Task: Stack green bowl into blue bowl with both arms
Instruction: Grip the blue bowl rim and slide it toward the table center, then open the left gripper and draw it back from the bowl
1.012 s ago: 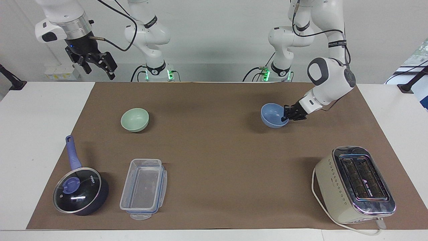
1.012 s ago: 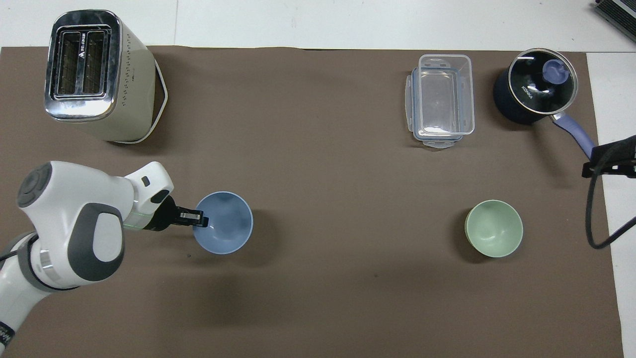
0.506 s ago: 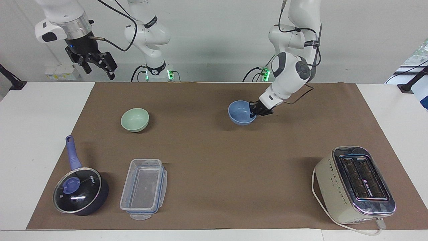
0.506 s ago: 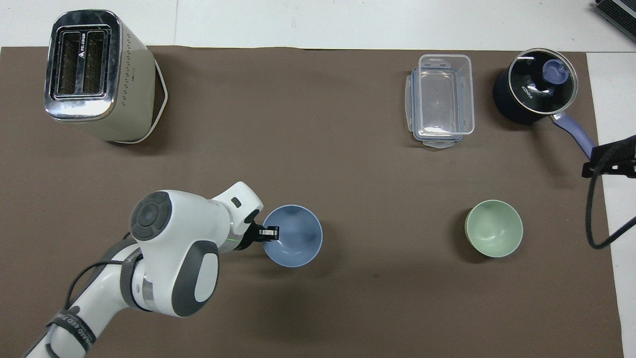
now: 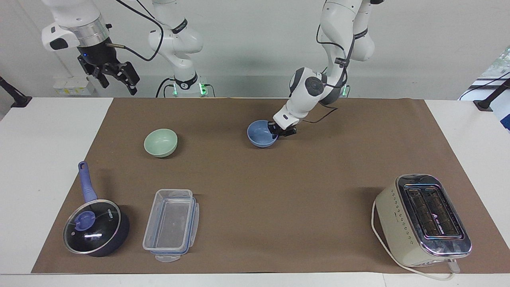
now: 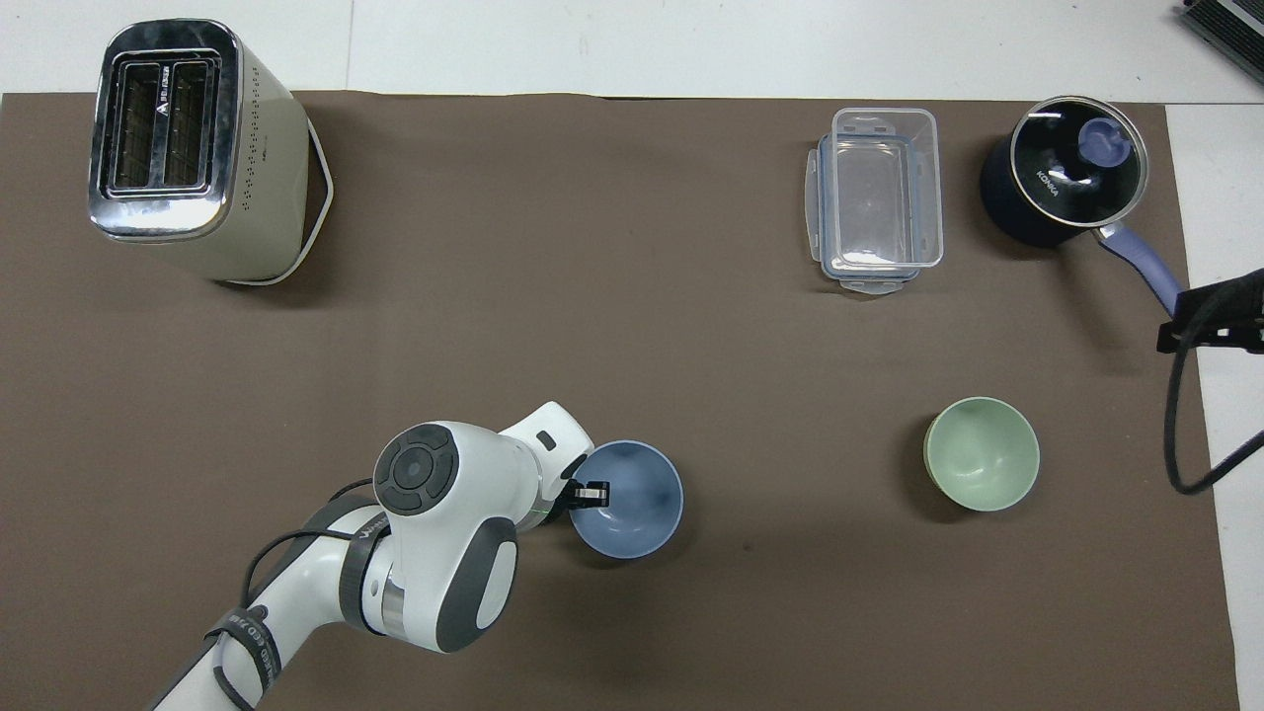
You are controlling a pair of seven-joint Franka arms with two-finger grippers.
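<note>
The blue bowl [image 5: 261, 134] [image 6: 632, 501] is near the middle of the brown mat. My left gripper [image 5: 277, 132] [image 6: 585, 494] is shut on its rim, on the side toward the left arm's end. The green bowl [image 5: 160, 142] [image 6: 982, 453] sits upright on the mat toward the right arm's end, untouched. My right gripper [image 5: 115, 77] is open and waits high in the air over the table's edge at the right arm's end; only part of it shows at the edge of the overhead view [image 6: 1215, 321].
A cream toaster [image 5: 422, 219] [image 6: 193, 148] stands far from the robots at the left arm's end. A clear lidded plastic box [image 5: 171, 225] [image 6: 877, 197] and a dark saucepan with a glass lid [image 5: 95, 227] [image 6: 1065, 183] stand far from the robots at the right arm's end.
My left gripper has carried the blue bowl across the mat from the left arm's end toward the middle, closer to the green bowl. The right arm has not moved.
</note>
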